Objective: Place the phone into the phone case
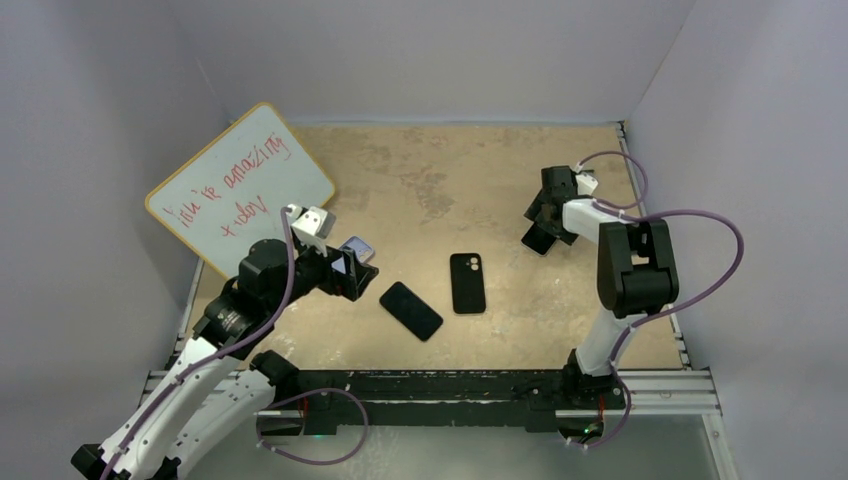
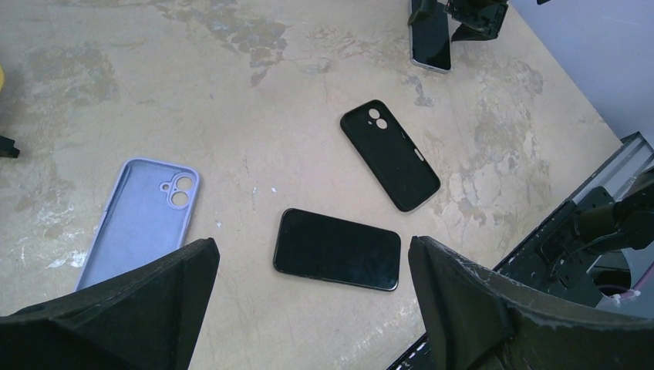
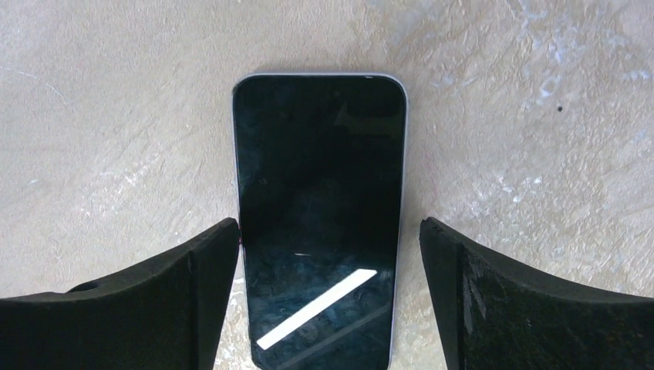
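Whiteboard [image 1: 240, 180] with red handwriting leaned in the far left corner of the table [image 1: 450, 170]. Just in front of it the left gripper [image 1: 352, 276] hung with its jaws fully apart, holding nothing. Below it lay the phone case [image 2: 137, 220], an empty lavender shell, hollow side up, with its camera cut-out at the far end. Next to the right came a bare black handset [image 2: 337, 249], flat and at a slant, then a black case [image 2: 389, 154] with two camera holes. Far over on the right lay the phone [image 3: 320, 154], flat and screen up, with a thin pale line round its dark face. Whether that line was its own frame or a shell could not be told. The right gripper [image 3: 328, 227] straddled the middle of it with the jaws apart, not yet clamped. One finger [image 3: 204, 270] met a long edge, while the other [image 3: 470, 270] stood just clear of the opposite edge. The step in hand looked like a pickup of this phone across its width. To do it well, the gripper wanted centring so both pads would land together, since a one-sided touch would likely skid the slick slab sideways. The pads should sit low and square on the thin edges, and the squeeze should be gentle before any lift toward the lavender shell well to the left.
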`<state>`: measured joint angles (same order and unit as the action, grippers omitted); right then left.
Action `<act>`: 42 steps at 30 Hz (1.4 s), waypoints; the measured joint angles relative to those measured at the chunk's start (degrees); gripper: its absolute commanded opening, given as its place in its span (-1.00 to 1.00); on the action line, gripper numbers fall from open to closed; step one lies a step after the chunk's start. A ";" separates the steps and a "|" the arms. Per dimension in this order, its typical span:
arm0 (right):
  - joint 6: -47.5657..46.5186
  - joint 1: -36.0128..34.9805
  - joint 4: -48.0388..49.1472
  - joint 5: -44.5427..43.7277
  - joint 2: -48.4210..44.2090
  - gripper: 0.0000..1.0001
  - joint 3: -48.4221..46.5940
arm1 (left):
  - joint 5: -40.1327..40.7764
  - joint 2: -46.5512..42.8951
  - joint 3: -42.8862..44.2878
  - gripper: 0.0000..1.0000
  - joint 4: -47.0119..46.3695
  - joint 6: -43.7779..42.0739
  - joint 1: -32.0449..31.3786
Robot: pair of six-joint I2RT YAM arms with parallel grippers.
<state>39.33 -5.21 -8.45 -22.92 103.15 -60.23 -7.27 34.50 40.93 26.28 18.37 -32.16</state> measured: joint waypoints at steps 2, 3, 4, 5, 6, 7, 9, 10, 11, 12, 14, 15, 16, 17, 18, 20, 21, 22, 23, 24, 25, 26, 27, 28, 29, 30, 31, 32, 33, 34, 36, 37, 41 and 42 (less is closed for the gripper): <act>-0.46 0.04 -0.31 0.02 0.57 0.62 -0.68 | 0.00 0.31 0.00 0.99 0.00 0.00 0.00; -0.81 0.04 -0.66 0.02 1.20 0.60 -1.42 | 0.00 0.42 0.00 0.99 0.02 0.00 0.00; -1.05 0.04 -0.92 0.02 1.64 0.57 -1.97 | 0.02 0.42 0.00 0.99 0.02 0.00 0.00; -1.38 0.09 -1.11 0.02 2.25 0.52 -2.64 | 0.02 0.42 0.00 0.99 0.02 0.00 0.00; -1.60 0.11 -1.25 0.04 2.58 0.45 -3.06 | 0.02 0.42 0.00 0.99 0.02 0.00 0.00; -1.88 0.17 -1.22 0.07 2.86 0.41 -3.37 | 0.02 0.42 0.00 0.99 0.00 0.00 0.00; -2.12 0.31 -1.25 0.24 2.86 0.37 -3.39 | 0.02 0.42 0.00 0.98 0.02 0.00 0.00; -2.25 0.35 -1.11 0.44 2.75 0.36 -3.23 | 0.02 0.42 0.00 0.98 0.02 0.00 0.00; -2.56 0.37 -0.70 0.85 2.51 0.35 -2.84 | 0.02 0.46 0.00 0.98 0.02 0.00 0.00; -2.86 0.37 -0.22 1.27 2.19 0.35 -2.43 | 0.02 0.55 0.00 0.98 0.02 0.00 0.00; -3.58 0.48 1.11 2.49 1.40 0.34 -1.25 | 0.02 0.63 0.00 0.98 0.02 0.00 0.00; -4.02 0.52 1.73 3.08 1.01 0.33 -0.70 | 0.02 0.63 0.00 0.98 0.02 0.00 0.00; -4.52 0.63 2.40 3.65 0.61 0.32 -0.04 | 0.02 0.66 0.00 0.98 0.02 0.00 0.00; -5.01 0.70 2.95 4.22 0.24 0.31 0.50 | 0.02 0.66 0.00 0.99 0.02 0.00 0.00; -5.44 0.70 3.34 4.70 -0.15 0.30 1.01 | 0.04 0.66 0.00 0.98 0.02 0.00 0.00; -6.19 0.50 3.96 5.70 -1.01 0.28 2.08 | 0.04 0.66 0.00 0.98 0.02 0.02 0.00; -6.45 0.33 4.07 6.23 -1.62 0.27 2.71 | 0.04 0.66 0.00 0.98 0.02 0.02 0.00; -6.64 0.07 4.07 6.80 -2.25 0.25 3.39 | 0.04 0.63 0.00 0.98 0.02 0.02 0.00; -6.91 -0.26 3.85 7.45 -3.04 0.24 4.11 | 0.04 0.63 0.00 0.98 0.02 0.02 0.00; -7.06 -0.66 3.61 7.89 -3.72 0.22 4.79 | 0.07 0.66 0.00 0.98 0.02 0.02 0.00; -7.30 -1.11 3.21 8.26 -4.35 0.20 5.38 | 0.07 0.66 0.00 0.98 0.02 0.02 0.00; -7.50 -1.62 2.80 8.59 -4.92 0.19 5.84 | 0.07 0.66 0.00 0.98 0.02 0.02 0.00; -7.63 -2.12 2.45 8.83 -5.42 0.17 6.29 | 0.07 0.68 0.00 0.98 0.02 0.02 0.00; -7.80 -2.60 2.03 8.96 -5.81 0.15 6.58 | 0.09 0.70 0.00 0.98 0.02 0.02 0.00; -7.96 -3.23 1.66 8.96 -6.21 0.13 6.97 | 0.09 0.70 0.00 0.98 0.02 0.02 0.00; -8.07 -3.78 1.33 8.96 -6.56 0.12 7.26 | 0.09 0.70 0.00 0.98 0.02 0.02 0.00; -8.15 -4.55 0.81 8.98 -6.99 0.10 7.65 | 0.09 0.70 0.00 0.98 0.02 0.02 0.00; -8.24 -5.09 0.52 8.96 -7.37 0.08 7.96 | 0.11 0.70 0.00 0.98 0.02 0.04 0.00; -8.31 -5.77 0.04 8.98 -7.85 0.07 8.31 | 0.15 0.68 0.00 0.98 0.02 0.04 0.00; -8.35 -6.36 -0.46 8.96 -8.28 0.06 8.66 | 0.24 0.68 0.00 0.98 0.02 0.04 0.00; -8.46 -7.39 -1.25 8.98 -9.11 0.05 9.31 | 0.31 0.70 0.00 0.98 0.02 0.07 0.00; -8.52 -7.72 -1.49 8.98 -9.44 0.04 9.60 | 0.33 0.72 0.00 0.97 0.02 0.04 0.00; -8.55 -9.07 -2.80 9.79 -11.61 -0.01 11.37 | 0.50 1.03 0.00 0.97 0.04 0.07 0.00; -8.52 -9.31 -3.23 10.25 -12.24 -0.03 11.80 | 0.59 1.11 0.00 0.97 0.07 0.07 0.00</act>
<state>30.81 -14.52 -11.68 -12.67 90.91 -48.42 -6.68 35.62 40.93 26.35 18.44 -32.16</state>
